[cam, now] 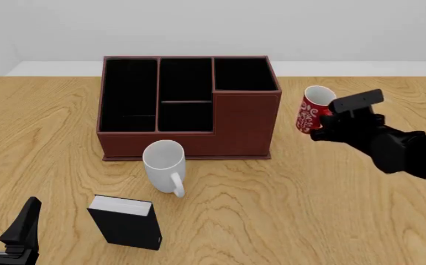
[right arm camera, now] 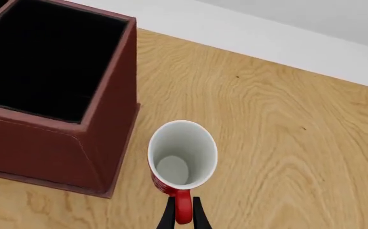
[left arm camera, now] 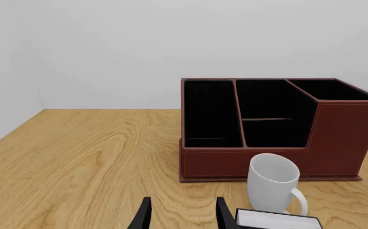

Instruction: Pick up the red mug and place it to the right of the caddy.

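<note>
The red mug (cam: 313,110) with its white swirls leans a little, just right of the dark reddish-brown caddy (cam: 242,130). My right gripper (cam: 322,125) is shut on the mug's handle. The right wrist view looks down into the white inside of the red mug (right arm camera: 182,157), with the gripper (right arm camera: 182,215) clamped on the red handle and the caddy's corner (right arm camera: 44,143) beside it. I cannot tell whether the mug's base touches the table. My left gripper (cam: 5,223) stands open and holds nothing at the near left corner, far from the mug; the left wrist view shows this gripper (left arm camera: 182,217) and the caddy (left arm camera: 336,138).
A plain white mug (cam: 162,160) stands in front of the caddy, handle toward me; the left wrist view also shows this white mug (left arm camera: 271,181). A small black box (cam: 128,223) stands nearer me, and its top (left arm camera: 279,220) shows in the left wrist view. A white wall bounds the table's far edge.
</note>
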You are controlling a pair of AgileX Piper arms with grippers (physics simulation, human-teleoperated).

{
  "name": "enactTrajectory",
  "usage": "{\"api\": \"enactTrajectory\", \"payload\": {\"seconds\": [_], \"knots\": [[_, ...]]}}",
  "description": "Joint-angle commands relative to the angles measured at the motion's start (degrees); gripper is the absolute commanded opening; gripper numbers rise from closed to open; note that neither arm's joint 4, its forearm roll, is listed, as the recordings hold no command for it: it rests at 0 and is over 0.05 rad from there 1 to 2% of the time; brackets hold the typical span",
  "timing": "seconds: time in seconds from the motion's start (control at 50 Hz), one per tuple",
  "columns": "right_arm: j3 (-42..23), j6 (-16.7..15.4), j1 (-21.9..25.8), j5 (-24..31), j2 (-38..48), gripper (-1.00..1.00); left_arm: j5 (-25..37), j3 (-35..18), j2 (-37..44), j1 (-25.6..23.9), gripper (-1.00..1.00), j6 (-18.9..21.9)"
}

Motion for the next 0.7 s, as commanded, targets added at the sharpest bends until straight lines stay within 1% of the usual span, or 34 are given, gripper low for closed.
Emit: {"api": "enactTrajectory", "payload": {"seconds": [0.02, 0.36, 0.7], "knots": [[-3.84, 0.33, -0.34, -0.46, 4.16, -1.0, 0.0, 0.0, 0.0, 0.0, 1.0, 0.0], [-5.91, 0.64, 0.84, -0.76, 7.97, -1.0, 0.0, 0.0, 0.0, 0.0, 1.0, 0.0], [-7.09, 0.02, 1.93, -1.28, 10.8, -1.0, 0.0, 0.0, 0.0, 0.0, 1.0, 0.0]]}}
